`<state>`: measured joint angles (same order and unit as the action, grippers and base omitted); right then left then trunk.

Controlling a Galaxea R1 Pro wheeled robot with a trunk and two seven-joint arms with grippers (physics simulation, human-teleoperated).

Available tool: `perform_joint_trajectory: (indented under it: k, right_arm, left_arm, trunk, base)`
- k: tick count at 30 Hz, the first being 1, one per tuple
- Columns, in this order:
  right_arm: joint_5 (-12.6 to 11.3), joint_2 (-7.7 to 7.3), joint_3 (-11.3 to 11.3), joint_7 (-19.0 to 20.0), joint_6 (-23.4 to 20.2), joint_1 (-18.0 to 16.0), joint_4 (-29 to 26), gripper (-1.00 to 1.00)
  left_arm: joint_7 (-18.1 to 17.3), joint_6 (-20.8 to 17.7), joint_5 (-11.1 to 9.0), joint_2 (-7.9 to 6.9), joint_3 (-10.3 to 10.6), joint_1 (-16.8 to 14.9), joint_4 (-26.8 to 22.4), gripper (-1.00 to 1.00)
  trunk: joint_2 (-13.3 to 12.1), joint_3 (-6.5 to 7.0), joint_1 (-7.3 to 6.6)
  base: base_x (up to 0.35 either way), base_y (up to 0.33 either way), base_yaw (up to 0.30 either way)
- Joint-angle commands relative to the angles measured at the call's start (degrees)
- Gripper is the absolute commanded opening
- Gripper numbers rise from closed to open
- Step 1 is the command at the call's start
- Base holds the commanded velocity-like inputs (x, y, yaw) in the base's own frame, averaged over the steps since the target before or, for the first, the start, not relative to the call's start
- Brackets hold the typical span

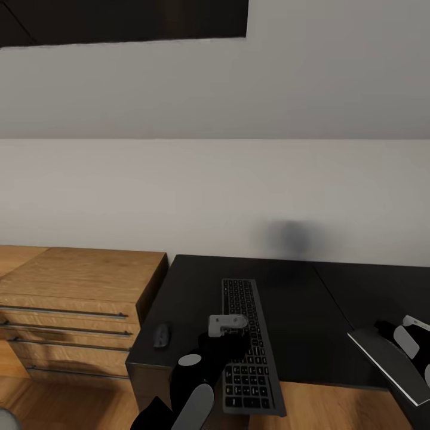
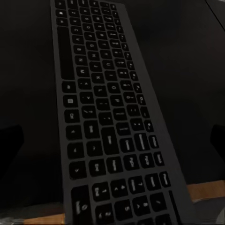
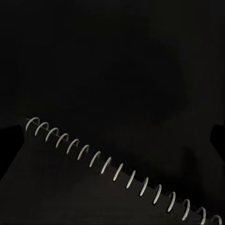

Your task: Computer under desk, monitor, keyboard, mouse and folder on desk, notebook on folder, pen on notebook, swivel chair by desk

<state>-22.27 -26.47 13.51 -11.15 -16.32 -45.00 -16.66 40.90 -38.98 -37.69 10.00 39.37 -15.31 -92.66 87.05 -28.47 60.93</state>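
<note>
1. A wood chest [image 1: 77,298] stands at 9 o'clock of the counter [image 1: 298,310].
2. The mouse [image 1: 161,335] lies at the keyboard's [image 1: 248,340] 9 o'clock.
3. Left hand [image 1: 227,334] hovers over the keyboard; I cannot tell its spread.
4. Right hand [image 1: 412,343] is open over a notebook [image 1: 388,361] at 3 o'clock.

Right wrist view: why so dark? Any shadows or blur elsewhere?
Right wrist view: near-black, only the notebook's white spiral wire catches light. Head view: a soft blurred shadow blotch on the wall above the desk. Left wrist view: dim, the keyboard legends are soft but partly readable.
</note>
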Motion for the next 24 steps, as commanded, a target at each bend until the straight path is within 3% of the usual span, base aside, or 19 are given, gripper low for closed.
perform_joint_trajectory:
  k: [1, 12, 24]
  right_arm:
    - [-0.6, 0.0, -0.1, -0.3, -0.2, 0.0, -0.1, 1.0]
    - [-0.6, 0.02, -0.1, -0.4, -0.2, 0.0, -0.1, 1.0]
    - [-0.6, 0.07, -0.1, -0.4, -0.2, 0.0, -0.1, 1.0]
  left_arm:
    - [0.6, -0.1, -0.5, 0.0, 0.1, -0.1, -0.1, 1.0]
    - [0.6, 0.0, -0.5, 0.0, -0.1, -0.1, -0.1, 1.0]
    - [0.7, 0.0, -0.5, 0.0, 0.0, -0.1, -0.1, 1.0]
  trunk:
    - [0.0, -0.06, -0.01]
    - [0.0, -0.06, -0.01]
    - [0.0, -0.06, -0.01]
  base:
    - [-0.078, 0.068, 0.0]
    - [-0.013, 0.022, 0.0]
    - [0.0, 0.132, 0.0]
